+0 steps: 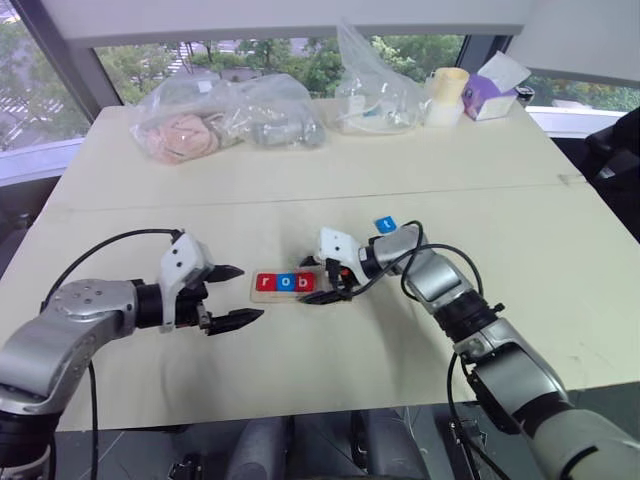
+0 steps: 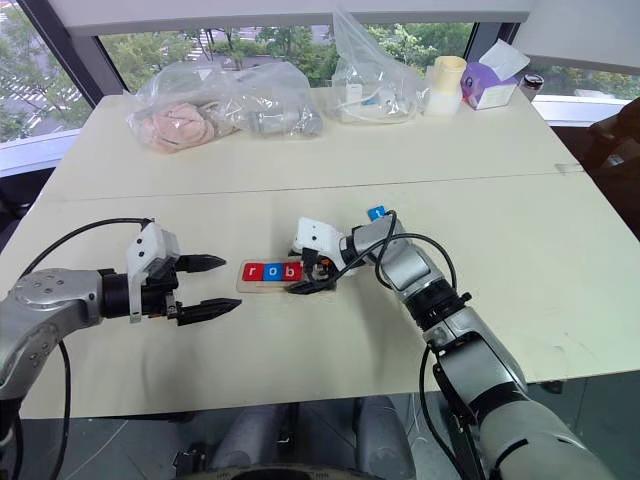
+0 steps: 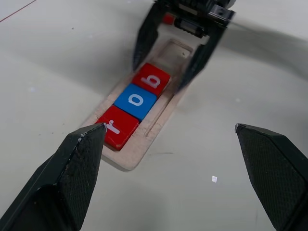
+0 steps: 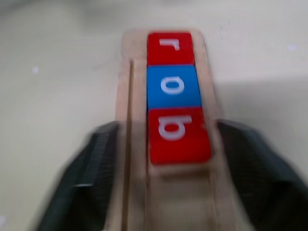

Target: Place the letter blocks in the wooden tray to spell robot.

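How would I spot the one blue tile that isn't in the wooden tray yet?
Start at the wooden tray in the middle of the table, where the red, blue and red tiles read r, o, b. Look just past the right arm to the blue tile lying alone on the bare table, the only blue tile outside the tray.

Wooden tray (image 3: 126,161): pale wood. Blocks: red r (image 3: 118,126), blue o (image 3: 135,101), red b (image 3: 151,79), white lettering. Desk (image 1: 300,170): cream.

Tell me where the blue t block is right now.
In the left eye view, the blue t block lies loose on the table, beyond the right arm's wrist and to the right of the wooden tray.
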